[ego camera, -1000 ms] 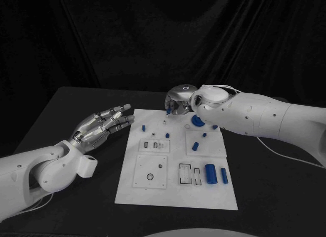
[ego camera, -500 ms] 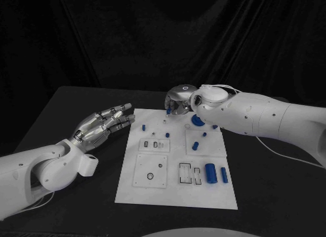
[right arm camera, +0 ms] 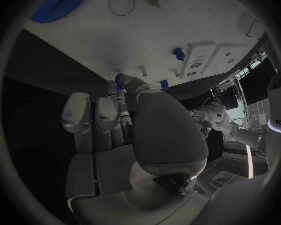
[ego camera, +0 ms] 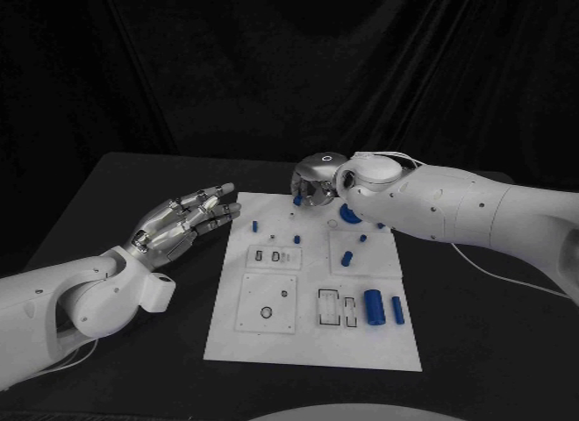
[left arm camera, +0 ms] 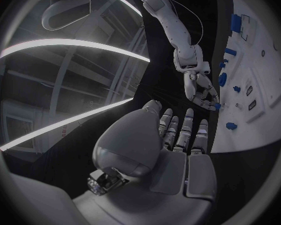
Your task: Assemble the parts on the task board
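A flat white task board (ego camera: 318,344), rectangular and smooth, lies in the middle of the matte black bench (ego camera: 125,184), its long side running from near to far. Small blue parts sit on it: two upright-looking cylinders lie side by side at the near right, a thick one (ego camera: 373,308) and a thinner one (ego camera: 397,309) just beside it; a short blue peg (ego camera: 346,259) rests in the right middle panel; a toothed blue disc (ego camera: 350,213) lies at the far right, partly under the right arm; and two tiny blue pegs stand along the far left part, one (ego camera: 254,227) nearest the left edge and one (ego camera: 297,239) toward the middle. Black-outlined recesses and a small dark ring (ego camera: 266,313) mark the near panels. The left hand (ego camera: 182,221), silver and jointed, hovers just off the board's far left edge with its fingers stretched out and apart, holding nothing. The right hand (ego camera: 318,180), a rounded metallic shape on a glossy white arm, is at the board's far edge with its fingers curled downward; a small blue part (right arm camera: 120,80) shows at its fingertips in the right wrist view, pinched there above the white surface.
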`<state>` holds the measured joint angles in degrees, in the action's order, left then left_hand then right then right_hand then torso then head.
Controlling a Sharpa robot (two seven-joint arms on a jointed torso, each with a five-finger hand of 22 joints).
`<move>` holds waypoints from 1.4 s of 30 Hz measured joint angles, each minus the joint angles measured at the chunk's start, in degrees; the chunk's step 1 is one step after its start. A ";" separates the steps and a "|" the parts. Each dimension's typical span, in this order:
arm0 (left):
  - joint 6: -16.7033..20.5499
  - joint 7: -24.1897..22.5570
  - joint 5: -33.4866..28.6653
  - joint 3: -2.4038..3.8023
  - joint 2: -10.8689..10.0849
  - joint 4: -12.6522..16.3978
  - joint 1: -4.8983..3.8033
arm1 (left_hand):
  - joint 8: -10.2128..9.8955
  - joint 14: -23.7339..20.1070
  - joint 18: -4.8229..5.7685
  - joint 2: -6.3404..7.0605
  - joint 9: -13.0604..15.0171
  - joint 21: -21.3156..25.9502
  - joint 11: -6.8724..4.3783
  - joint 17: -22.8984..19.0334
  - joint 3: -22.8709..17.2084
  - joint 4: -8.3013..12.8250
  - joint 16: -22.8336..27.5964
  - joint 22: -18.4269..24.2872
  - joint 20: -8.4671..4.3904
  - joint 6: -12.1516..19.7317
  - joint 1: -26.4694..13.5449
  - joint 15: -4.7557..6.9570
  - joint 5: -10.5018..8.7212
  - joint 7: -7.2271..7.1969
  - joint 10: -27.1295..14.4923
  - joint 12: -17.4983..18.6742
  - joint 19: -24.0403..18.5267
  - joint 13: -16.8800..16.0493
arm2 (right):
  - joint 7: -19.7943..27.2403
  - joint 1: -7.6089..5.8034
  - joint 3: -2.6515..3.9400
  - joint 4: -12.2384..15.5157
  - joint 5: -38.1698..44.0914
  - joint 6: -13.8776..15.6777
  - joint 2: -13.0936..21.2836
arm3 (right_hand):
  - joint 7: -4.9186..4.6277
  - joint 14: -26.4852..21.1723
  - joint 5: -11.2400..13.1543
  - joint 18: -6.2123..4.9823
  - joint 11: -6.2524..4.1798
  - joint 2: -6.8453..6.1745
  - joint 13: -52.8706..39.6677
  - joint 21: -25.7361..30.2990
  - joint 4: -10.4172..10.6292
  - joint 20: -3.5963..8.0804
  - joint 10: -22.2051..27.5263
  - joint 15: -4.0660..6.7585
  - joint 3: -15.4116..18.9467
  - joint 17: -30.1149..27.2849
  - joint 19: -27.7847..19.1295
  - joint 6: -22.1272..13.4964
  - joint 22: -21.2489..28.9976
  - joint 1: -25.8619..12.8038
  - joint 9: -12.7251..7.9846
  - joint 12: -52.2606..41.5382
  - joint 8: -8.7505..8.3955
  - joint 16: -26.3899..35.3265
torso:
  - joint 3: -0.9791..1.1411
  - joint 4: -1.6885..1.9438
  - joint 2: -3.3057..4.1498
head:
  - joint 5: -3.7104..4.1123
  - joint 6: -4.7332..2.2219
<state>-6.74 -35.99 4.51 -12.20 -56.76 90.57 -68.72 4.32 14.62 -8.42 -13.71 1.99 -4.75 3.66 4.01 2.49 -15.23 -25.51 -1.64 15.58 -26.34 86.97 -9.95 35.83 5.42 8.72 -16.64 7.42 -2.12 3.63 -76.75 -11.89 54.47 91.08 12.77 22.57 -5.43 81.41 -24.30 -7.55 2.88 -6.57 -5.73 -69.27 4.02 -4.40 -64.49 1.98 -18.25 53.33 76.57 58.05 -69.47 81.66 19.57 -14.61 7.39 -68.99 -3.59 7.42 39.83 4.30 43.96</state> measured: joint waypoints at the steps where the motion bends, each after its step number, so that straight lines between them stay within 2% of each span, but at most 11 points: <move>1: -0.02 0.01 0.00 0.00 0.03 -0.02 0.00 | 0.00 0.00 -0.01 0.00 0.00 0.00 0.00 0.00 0.00 0.00 0.00 0.00 0.00 0.00 0.00 0.00 0.00 0.00 0.00 0.00 0.00 0.00 | 0.00 0.02 -0.01 -0.06 0.00 -0.06 -0.09 | 0.00 0.00 0.00 0.00 0.00 0.00 0.00 0.00 0.00 0.00 0.00 0.00 0.00 0.00 0.00 0.00 0.00 0.00 0.00 0.00 0.00 0.00 | 0.00 0.00 0.01 | -0.01 0.00; 12: -0.29 0.27 0.00 0.00 0.17 -0.11 0.00 | 0.00 0.00 0.00 0.00 0.00 0.00 0.08 0.00 0.00 0.00 0.00 0.00 0.00 0.00 0.00 0.00 0.00 0.00 -0.08 0.00 0.00 0.00 | -0.04 0.34 0.01 -0.59 0.00 -0.57 -0.70 | -0.01 -0.23 0.01 0.00 0.02 0.00 0.45 0.01 0.00 0.01 0.03 -0.19 0.00 -0.07 -0.02 -0.01 0.01 0.00 0.01 1.14 -0.01 0.66 | -0.01 -0.01 0.03 | -0.01 -0.02; 13: -0.30 0.30 0.00 0.00 0.17 -0.12 0.00 | 0.00 0.00 0.00 0.00 0.00 0.00 0.27 0.00 0.00 0.00 0.00 0.00 0.00 0.00 0.00 0.00 0.00 0.00 -0.31 0.00 0.00 0.00 | -0.06 0.36 0.02 -0.61 0.00 -0.60 -0.74 | -0.01 -0.54 0.24 0.00 0.70 0.00 0.47 0.01 0.00 0.02 0.73 0.14 0.00 -0.09 -0.04 -0.02 0.01 0.00 0.00 1.52 -0.02 0.66 | -0.01 -0.01 0.03 | -0.01 -0.02; 16: -0.36 0.40 0.00 0.00 0.17 -0.16 0.00 | 0.00 -0.01 0.00 0.00 0.00 0.00 0.27 0.00 0.00 0.00 0.00 0.00 0.00 0.00 0.00 -0.01 0.00 0.00 -0.32 0.00 0.00 0.00 | -0.20 0.38 0.03 -0.64 -0.01 -0.79 -0.82 | 0.05 -0.62 2.00 0.00 0.51 0.00 0.78 0.06 0.01 0.35 1.16 0.21 -0.01 -0.64 -0.38 -0.78 0.04 0.00 0.68 2.46 -0.13 0.67 | -0.01 -0.01 0.03 | -0.01 -0.02; 17: -0.38 0.43 0.00 0.00 0.17 -0.17 0.00 | 0.00 -0.01 0.00 0.00 0.00 0.00 0.27 0.00 0.00 0.00 0.00 0.00 0.00 0.01 0.00 -0.01 0.00 0.00 -0.32 0.00 0.00 0.00 | -0.28 0.39 0.03 -0.64 -0.01 -0.89 -0.83 | 0.62 -0.65 2.75 0.00 1.06 0.00 0.84 0.06 0.01 0.40 2.18 0.18 -0.01 -0.87 -0.43 -1.51 0.08 0.00 1.33 2.69 -0.13 1.28 | -0.01 -0.02 0.03 | -0.01 0.01; 18: -0.40 0.46 0.00 0.00 0.17 -0.19 0.00 | 0.00 -0.02 -0.01 0.00 0.00 0.00 0.27 0.00 0.00 0.00 0.00 0.00 0.00 0.01 0.00 -0.02 0.00 0.00 -0.32 0.00 0.00 0.00 | -0.39 0.42 0.03 -0.64 -0.01 -1.01 -0.83 | 0.99 -1.20 3.72 0.00 1.43 0.00 0.98 0.26 0.01 -0.05 4.00 -0.36 -0.01 -1.44 -0.97 -2.71 0.23 -0.01 1.90 3.75 -0.53 2.02 | -0.01 -0.02 0.03 | -0.01 0.04; 20: -0.44 0.54 0.00 0.00 0.17 -0.20 0.00 | 0.00 -0.09 0.00 0.00 0.00 0.00 0.27 0.00 0.00 0.00 0.00 0.00 0.00 0.01 0.00 -0.09 0.00 0.00 -0.32 0.00 0.00 0.00 | -0.68 0.48 0.01 -0.67 -0.01 -1.36 -0.81 | 3.08 -3.41 6.74 -0.01 2.13 -0.01 1.33 3.33 0.01 -0.49 10.10 -0.91 0.00 -4.41 -3.28 -8.94 2.37 -0.01 0.99 6.42 -3.07 4.02 | -0.01 -0.02 0.03 | -0.01 0.09; 23: -0.47 0.62 0.00 0.00 0.16 -0.21 0.00 | 0.00 -0.09 0.00 0.00 0.00 0.00 0.27 0.00 0.00 0.00 0.00 0.00 0.00 0.01 0.00 -0.09 0.00 0.01 -0.32 0.00 0.00 0.00 | -1.16 0.51 -0.01 -0.67 -0.01 -1.79 -0.64 | 4.04 -5.99 8.85 -0.02 2.41 -0.01 1.32 5.49 0.00 -0.93 17.14 -1.22 0.01 -6.56 -5.44 -16.91 3.68 -0.01 -1.22 7.79 -3.07 5.15 | -0.01 -0.04 0.03 | -0.01 0.17; 29: -0.53 0.75 0.00 0.00 0.05 -0.26 0.00 | 0.00 -0.09 -0.01 0.00 0.00 0.00 0.27 0.00 0.00 0.00 0.00 0.00 0.00 0.01 0.00 -0.09 0.00 0.01 -0.32 0.00 0.00 0.00 | -1.78 0.51 0.00 -0.13 -0.01 -1.69 0.70 | 5.44 -9.85 8.89 -0.05 2.19 0.00 1.31 10.80 -0.47 -1.20 22.81 -1.69 2.70 -11.52 -8.58 -25.74 6.76 0.00 -5.48 7.78 -3.07 8.84 | 0.00 -0.04 0.00 | -0.08 0.09; 34: -0.59 0.82 0.00 -0.01 -0.19 -0.29 0.00 | 0.00 -0.09 -0.01 0.00 0.00 0.00 0.27 0.00 0.00 0.00 0.00 0.00 0.00 0.01 0.00 -0.09 0.00 0.01 -0.32 0.00 0.00 0.00 | -1.70 0.06 -0.04 2.72 -0.01 0.43 3.50 | 4.94 -10.37 9.76 -0.05 2.60 0.01 0.93 11.44 -0.16 -1.33 24.09 -1.48 4.14 -11.53 -9.34 -23.89 6.75 0.01 -5.55 4.94 -3.06 8.86 | 0.01 -0.04 -0.01 | 0.10 -0.25; 42: -0.61 0.91 0.01 -0.01 -0.77 -0.11 0.01 | 0.00 -0.10 -0.01 0.00 0.00 0.00 0.27 0.00 0.00 0.00 0.00 0.00 0.00 0.01 0.00 -0.10 0.00 0.01 -0.32 0.00 0.00 0.00 | -1.62 -3.11 0.02 12.06 -0.02 3.88 11.98 | 2.68 -11.45 9.76 -0.05 2.14 1.08 -3.23 13.27 1.82 -1.52 18.89 -1.42 6.26 -13.25 -9.94 -16.61 7.04 1.04 -5.69 -5.47 -2.11 8.87 | 0.01 -0.09 -0.05 | -0.36 -0.63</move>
<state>-7.35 -35.08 4.51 -12.21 -57.53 90.46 -68.72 4.32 14.52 -8.43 -13.71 1.99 -4.75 3.93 4.00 2.49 -15.23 -25.51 -1.64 15.59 -26.33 86.98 -10.05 35.84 5.43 8.40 -16.64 7.42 -2.12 2.01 -79.87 -11.87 66.53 91.06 16.65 34.55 -2.74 69.96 -14.54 -7.60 5.02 -5.49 -8.97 -56.00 5.85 -5.92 -45.61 0.56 -12.00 40.08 66.63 41.44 -62.43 82.70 13.88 -20.08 5.27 -60.11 -3.59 7.33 39.77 3.94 43.34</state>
